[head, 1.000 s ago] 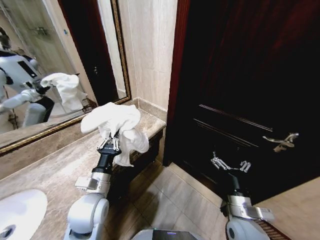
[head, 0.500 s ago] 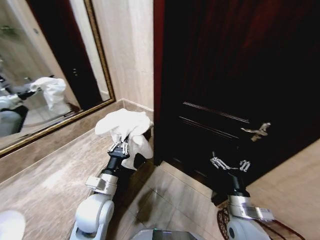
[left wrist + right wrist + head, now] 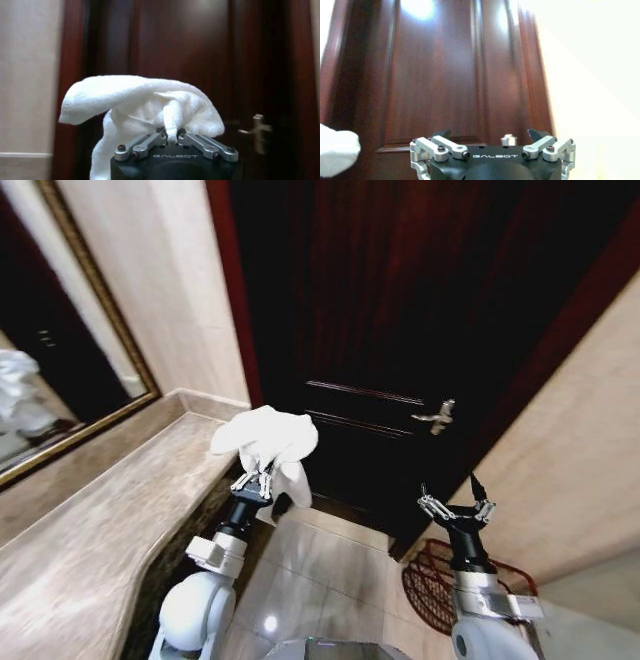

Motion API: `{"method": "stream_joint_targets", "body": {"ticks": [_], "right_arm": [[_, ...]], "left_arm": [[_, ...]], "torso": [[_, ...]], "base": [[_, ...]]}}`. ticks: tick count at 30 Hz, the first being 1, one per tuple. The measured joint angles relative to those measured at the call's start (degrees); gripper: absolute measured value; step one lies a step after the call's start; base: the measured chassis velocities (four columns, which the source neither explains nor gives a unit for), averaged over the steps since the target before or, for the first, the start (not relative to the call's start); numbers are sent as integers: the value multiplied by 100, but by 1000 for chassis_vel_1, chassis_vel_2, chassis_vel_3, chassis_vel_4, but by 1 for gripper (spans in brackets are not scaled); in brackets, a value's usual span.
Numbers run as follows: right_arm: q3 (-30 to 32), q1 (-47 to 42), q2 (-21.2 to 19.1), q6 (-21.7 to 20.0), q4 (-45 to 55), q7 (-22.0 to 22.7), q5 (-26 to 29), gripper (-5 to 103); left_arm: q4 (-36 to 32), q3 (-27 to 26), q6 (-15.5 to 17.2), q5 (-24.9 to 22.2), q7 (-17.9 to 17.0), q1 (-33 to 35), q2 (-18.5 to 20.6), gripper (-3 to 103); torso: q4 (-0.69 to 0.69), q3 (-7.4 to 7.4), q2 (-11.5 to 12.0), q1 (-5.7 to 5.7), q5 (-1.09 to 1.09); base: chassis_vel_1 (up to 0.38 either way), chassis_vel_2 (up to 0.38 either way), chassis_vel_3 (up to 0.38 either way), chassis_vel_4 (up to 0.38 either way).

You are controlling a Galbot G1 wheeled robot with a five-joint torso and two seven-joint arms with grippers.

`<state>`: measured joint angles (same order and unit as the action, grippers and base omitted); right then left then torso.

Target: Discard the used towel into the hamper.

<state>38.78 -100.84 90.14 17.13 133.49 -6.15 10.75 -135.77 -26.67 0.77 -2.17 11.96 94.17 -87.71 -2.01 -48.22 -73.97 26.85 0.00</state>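
The used towel (image 3: pixel 267 442) is a white crumpled cloth held up in the air, with my left gripper (image 3: pixel 254 481) shut on a fold of it beside the counter's end. In the left wrist view the towel (image 3: pixel 145 108) bulges above the shut left gripper (image 3: pixel 171 139). The hamper (image 3: pixel 422 585), a dark red-brown wire basket, stands on the floor at the lower right, partly hidden behind my right arm. My right gripper (image 3: pixel 455 502) is raised above the hamper, open and holding nothing. In the right wrist view the right gripper (image 3: pixel 490 135) faces the door, and a corner of the towel (image 3: pixel 335 154) shows.
A dark wooden door (image 3: pixel 400 330) with a metal lever handle (image 3: pixel 435 417) stands straight ahead. The marble counter (image 3: pixel 90 530) and a framed mirror (image 3: pixel 40 370) run along the left. A beige wall (image 3: pixel 570 450) closes the right. Tiled floor (image 3: pixel 320 570) lies between counter and hamper.
The whole view has swung to the right: sink and most of the mirror have slid out, and the hamper has come in. The left gripper still holds the towel; the right stays open.
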Motion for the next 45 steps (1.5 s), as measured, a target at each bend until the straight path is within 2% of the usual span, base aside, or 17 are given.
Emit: {"method": "stream_joint_targets", "body": {"ticks": [23,34,45], "right_arm": [[25,-1,2,28,72,-18,111,100],[18,-7,5,84,82,-157,288,100],[42,14,3,161,111,-230,289,100]], "left_arm": [[244,377,-10,-185,0,216,-112,7],[337,387,22,-328,-10,165,-109,7],[551,144,196,-681,0,-97,140,7]], "torso": [[0,0,0,0,0],[0,0,0,0,0],[-1,0,0,0,0]], "base": [[-126,-122,-124,-127],[-122,-129,-129,-123],[-117,-121,-116,-126]]}}
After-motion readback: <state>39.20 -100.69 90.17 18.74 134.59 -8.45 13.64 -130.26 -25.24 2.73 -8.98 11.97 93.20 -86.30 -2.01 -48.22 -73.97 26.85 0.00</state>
